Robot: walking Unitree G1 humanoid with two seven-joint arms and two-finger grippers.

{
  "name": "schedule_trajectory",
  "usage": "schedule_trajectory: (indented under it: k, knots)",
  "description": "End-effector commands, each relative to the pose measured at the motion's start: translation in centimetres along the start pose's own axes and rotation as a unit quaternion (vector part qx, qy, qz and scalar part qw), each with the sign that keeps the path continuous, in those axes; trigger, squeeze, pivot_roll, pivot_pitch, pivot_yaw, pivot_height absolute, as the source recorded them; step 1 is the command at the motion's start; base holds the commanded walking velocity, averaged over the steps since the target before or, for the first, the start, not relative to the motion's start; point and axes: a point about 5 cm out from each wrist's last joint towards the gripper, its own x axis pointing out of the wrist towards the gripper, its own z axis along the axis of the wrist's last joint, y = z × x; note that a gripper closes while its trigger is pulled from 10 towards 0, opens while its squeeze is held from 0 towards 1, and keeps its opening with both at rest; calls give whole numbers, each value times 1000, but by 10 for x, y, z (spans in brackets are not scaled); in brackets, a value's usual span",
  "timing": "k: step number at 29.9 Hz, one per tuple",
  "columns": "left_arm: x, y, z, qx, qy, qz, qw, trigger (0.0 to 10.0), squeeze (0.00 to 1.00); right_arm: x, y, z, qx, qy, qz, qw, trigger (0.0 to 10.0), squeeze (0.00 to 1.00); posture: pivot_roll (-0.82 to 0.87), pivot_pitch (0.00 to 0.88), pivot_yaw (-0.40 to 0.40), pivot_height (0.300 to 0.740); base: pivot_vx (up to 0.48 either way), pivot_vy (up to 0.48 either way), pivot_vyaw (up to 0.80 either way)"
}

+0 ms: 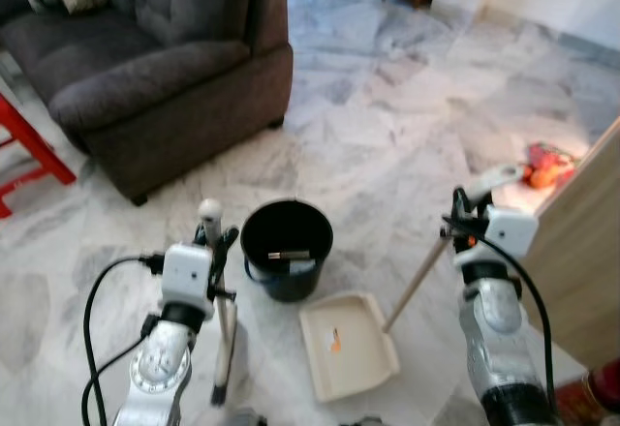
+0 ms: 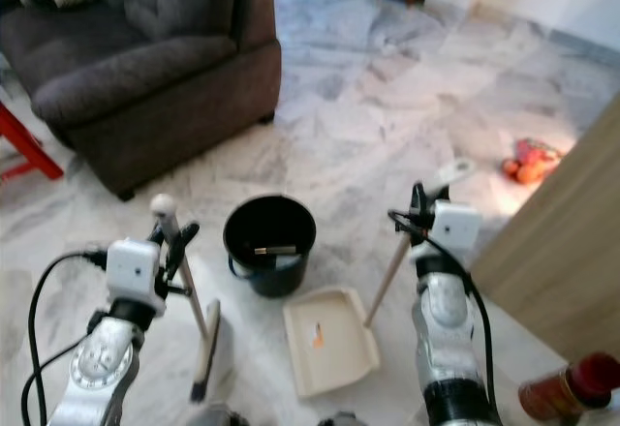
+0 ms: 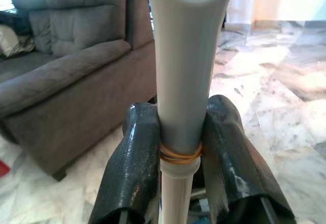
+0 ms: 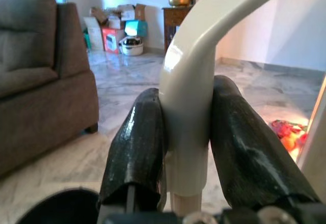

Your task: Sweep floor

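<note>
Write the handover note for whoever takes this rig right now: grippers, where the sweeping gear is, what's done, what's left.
Left gripper: shut on the broom handle, brush end on the floor by the robot's left side.
Right gripper: shut on the dustpan handle; the dustpan sits flat on the marble floor, in front of the black bucket.
Done: a small orange scrap lies in the pan; some bits are in the bucket.
Left: probably tip the pan into the bucket. Red-orange items lie farther out on the right.

Scene is unevenly daylit. A sunlit patch produces glare on the marble floor (image 1: 542, 169) at right. Head views are slightly soft overall. In wrist views, near black fingers (image 3: 130, 173) are sharp; the sofa (image 3: 66, 76) background blurs mildly.
</note>
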Motion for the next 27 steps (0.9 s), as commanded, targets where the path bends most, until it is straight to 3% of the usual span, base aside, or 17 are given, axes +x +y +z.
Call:
schedule_trajectory:
  k: [1, 14, 27]
  knots:
    - [0, 4, 5, 6, -15, 5, 1000, 10000, 0, 5, 1, 11, -1, -28, 2, 1000, 10000, 0, 73, 120, -35, 740, 0, 0, 0]
    - [1, 3, 5, 4, -15, 0, 1000, 10000, 0, 6, 1, 9, 9, -19, -2, 1000, 10000, 0, 71, 121, -36, 740, 0, 0, 0]
    - [1, 1, 4, 4, -13, -7, 1000, 10000, 0, 7, 1, 7, 7, -12, -1, 1000, 10000, 0, 71, 114, -36, 740, 0, 0, -797]
